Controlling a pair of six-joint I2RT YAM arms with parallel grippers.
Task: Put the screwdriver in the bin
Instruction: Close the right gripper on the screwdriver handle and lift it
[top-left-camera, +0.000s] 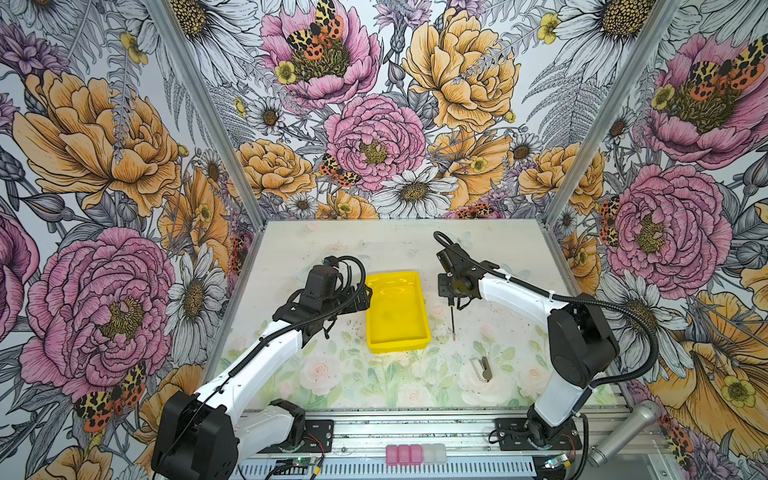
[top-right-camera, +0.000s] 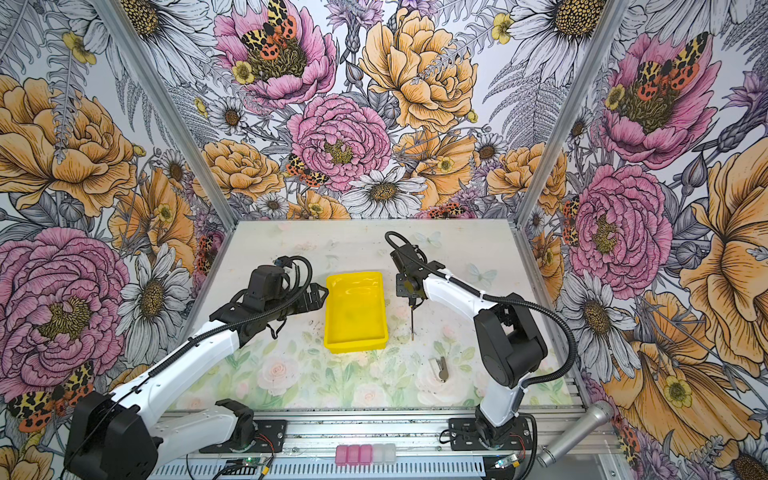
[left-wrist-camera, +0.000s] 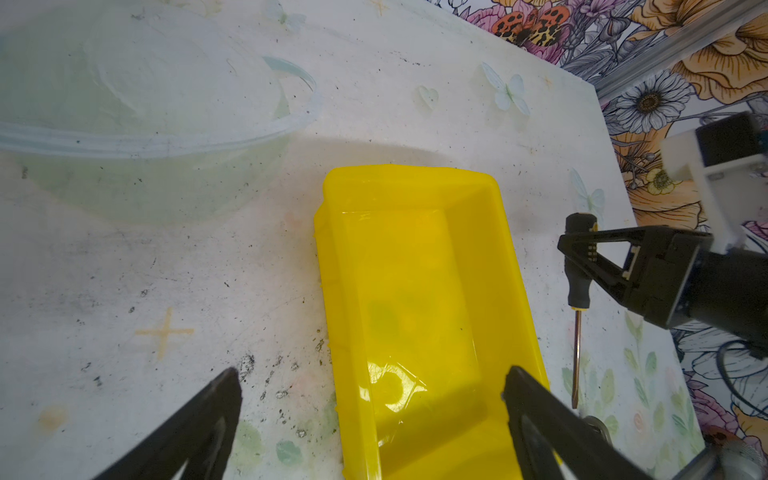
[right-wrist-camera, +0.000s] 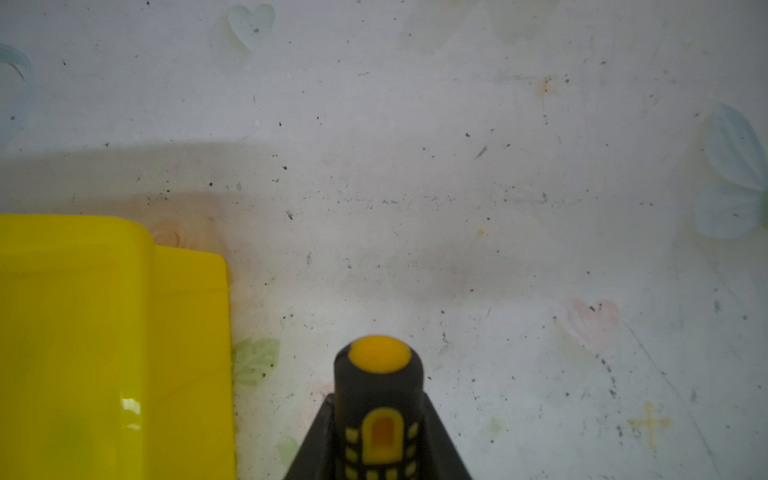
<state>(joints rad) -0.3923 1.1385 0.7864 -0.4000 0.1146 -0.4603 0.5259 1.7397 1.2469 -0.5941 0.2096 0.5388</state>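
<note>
The yellow bin (top-left-camera: 399, 347) (top-right-camera: 357, 347) lies mid-table with nothing in it. My right gripper (top-left-camera: 452, 293) is shut on the black, yellow-dotted handle of the screwdriver (top-left-camera: 453, 322) (top-right-camera: 412, 324), just right of the bin. Its thin shaft points toward the table's front. In the right wrist view the handle (right-wrist-camera: 380, 386) is clamped between the jaws of the right gripper (right-wrist-camera: 379, 415), beside the bin (right-wrist-camera: 104, 332). My left gripper (top-left-camera: 359, 299) (left-wrist-camera: 374, 376) stands open over the bin's left rim (left-wrist-camera: 328, 266), holding nothing. The left wrist view also shows the screwdriver (left-wrist-camera: 577, 291).
A small grey metal clip (top-left-camera: 482, 368) (top-right-camera: 441, 368) lies on the table in front of the screwdriver's tip. Pink and white blocks (top-left-camera: 415, 454) sit on the front rail. A silver microphone (top-left-camera: 623, 432) lies at the front right corner.
</note>
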